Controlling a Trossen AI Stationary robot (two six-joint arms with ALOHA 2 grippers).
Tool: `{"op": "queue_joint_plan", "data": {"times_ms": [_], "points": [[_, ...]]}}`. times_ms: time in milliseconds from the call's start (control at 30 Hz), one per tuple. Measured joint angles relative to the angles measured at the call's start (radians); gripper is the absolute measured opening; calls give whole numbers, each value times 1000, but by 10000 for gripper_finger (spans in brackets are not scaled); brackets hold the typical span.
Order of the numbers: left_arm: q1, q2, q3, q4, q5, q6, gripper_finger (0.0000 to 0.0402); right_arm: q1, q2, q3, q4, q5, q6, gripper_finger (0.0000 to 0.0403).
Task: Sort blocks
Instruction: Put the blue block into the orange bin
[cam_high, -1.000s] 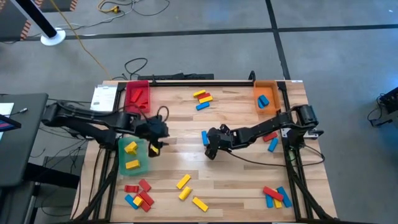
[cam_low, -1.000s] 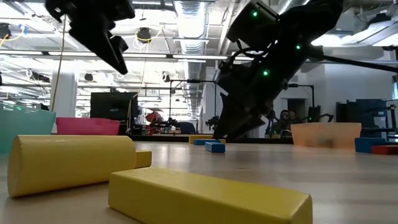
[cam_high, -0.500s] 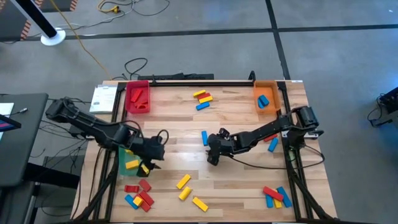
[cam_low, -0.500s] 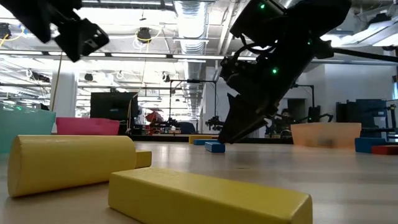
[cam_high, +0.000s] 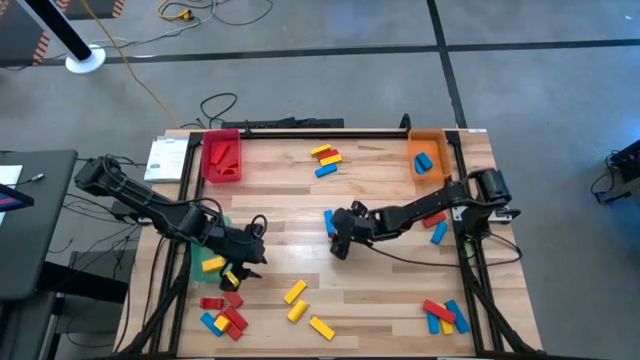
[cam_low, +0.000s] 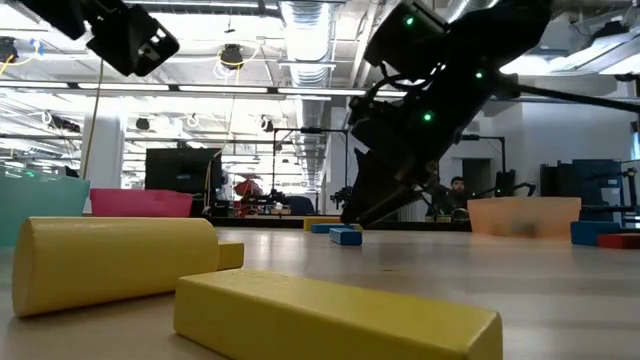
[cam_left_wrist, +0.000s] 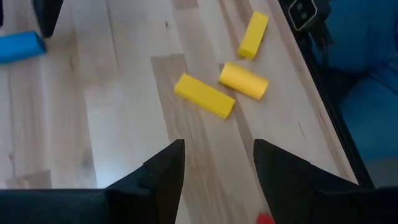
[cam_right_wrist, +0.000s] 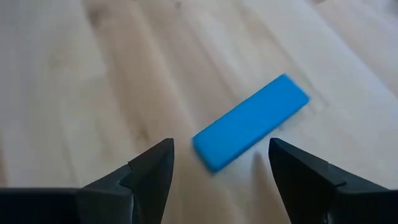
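A blue block (cam_right_wrist: 250, 121) lies flat on the wooden table (cam_high: 390, 280) near its middle, also in the high view (cam_high: 328, 222). My right gripper (cam_right_wrist: 219, 149) hangs just short of it, open, one finger off each side, touching nothing; the low view shows it (cam_low: 372, 205) slanting down above the table. My left gripper (cam_high: 252, 260) hovers open and empty beside the green tray (cam_high: 200, 262). Ahead of its fingers (cam_left_wrist: 217, 146) lie three yellow blocks (cam_left_wrist: 204, 95). More red, yellow and blue blocks are scattered about.
A red tray (cam_high: 221, 157) stands at the far left and an orange tray (cam_high: 427, 158) at the far right. Block clusters lie at the far middle (cam_high: 325, 158), near left (cam_high: 222, 312) and near right (cam_high: 443, 316). Two yellow blocks (cam_low: 300, 310) lie close in the low view.
My left gripper has swung toward the table's near edge, from beside the far end of the green tray to beside its near end, staying open and empty. My right gripper has kept over the blue block.
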Motion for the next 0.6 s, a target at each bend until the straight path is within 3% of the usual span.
{"op": "queue_joint_plan", "data": {"times_ms": [400,600], "points": [[0,0,0,8,-98,24,187,-58,0,0,38,-22,12,276],[1,0,0,10,-204,58,187,-53,0,0,43,-24,19,276]]}}
